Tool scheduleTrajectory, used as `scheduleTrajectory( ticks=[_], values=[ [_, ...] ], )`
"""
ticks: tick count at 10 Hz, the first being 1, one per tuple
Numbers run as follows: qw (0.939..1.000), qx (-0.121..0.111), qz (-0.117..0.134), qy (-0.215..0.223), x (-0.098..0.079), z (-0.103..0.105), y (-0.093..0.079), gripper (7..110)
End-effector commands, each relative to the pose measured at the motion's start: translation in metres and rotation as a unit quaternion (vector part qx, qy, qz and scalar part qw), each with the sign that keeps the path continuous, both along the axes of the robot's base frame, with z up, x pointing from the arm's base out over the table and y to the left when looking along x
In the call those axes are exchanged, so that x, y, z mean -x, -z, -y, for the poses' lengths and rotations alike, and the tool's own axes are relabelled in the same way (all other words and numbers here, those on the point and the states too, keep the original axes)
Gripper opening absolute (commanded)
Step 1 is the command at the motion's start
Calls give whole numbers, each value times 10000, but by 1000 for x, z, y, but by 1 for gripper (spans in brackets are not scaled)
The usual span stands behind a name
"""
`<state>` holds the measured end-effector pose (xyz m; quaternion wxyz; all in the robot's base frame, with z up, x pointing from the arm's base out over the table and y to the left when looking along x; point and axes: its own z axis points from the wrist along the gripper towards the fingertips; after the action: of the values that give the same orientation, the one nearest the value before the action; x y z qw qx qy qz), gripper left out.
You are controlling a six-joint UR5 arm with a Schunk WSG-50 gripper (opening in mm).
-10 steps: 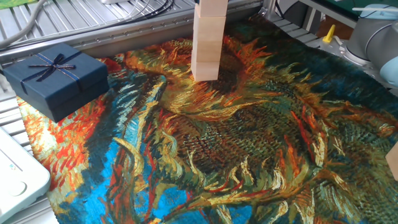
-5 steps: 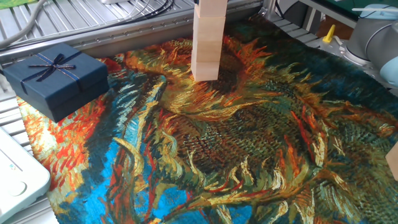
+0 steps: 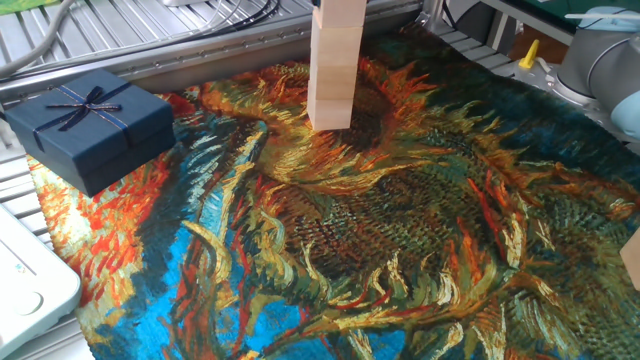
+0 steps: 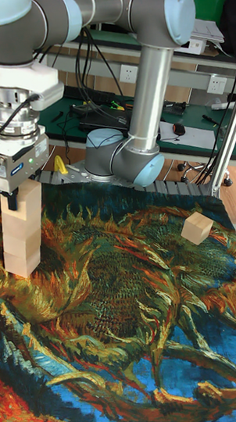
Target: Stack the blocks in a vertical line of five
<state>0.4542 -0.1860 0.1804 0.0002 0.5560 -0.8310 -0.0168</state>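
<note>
A stack of several pale wooden blocks (image 4: 23,240) stands upright at the back middle of the painted cloth. In the fixed view the stack (image 3: 331,75) runs out of the top of the picture. My gripper (image 4: 15,202) sits straight down over the top block (image 4: 29,198). One dark finger (image 4: 10,200) lies against that block's face and the other is hidden, so its grip is unclear. One loose block (image 4: 197,227) lies apart on the cloth to the right; only its corner (image 3: 632,258) shows at the fixed view's right edge.
A dark blue gift box (image 3: 90,122) with a ribbon rests at the cloth's left edge. A white device (image 3: 30,290) sits at the front left corner. The arm's base (image 4: 124,159) and metal rails stand behind the cloth.
</note>
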Motion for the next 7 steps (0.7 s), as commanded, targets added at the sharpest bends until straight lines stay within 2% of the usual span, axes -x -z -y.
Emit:
scheduleTrajectory(
  ticks=[1, 4, 5, 7],
  values=[
    [10000, -61, 31, -13, -4, -1, -1, 66],
    [9999, -114, 8, -14, -5, -2, -2, 66],
    [9999, -137, 32, -20, -7, -3, -2, 88],
    [9999, -137, 37, 34, -8, -5, -3, 88]
  ],
)
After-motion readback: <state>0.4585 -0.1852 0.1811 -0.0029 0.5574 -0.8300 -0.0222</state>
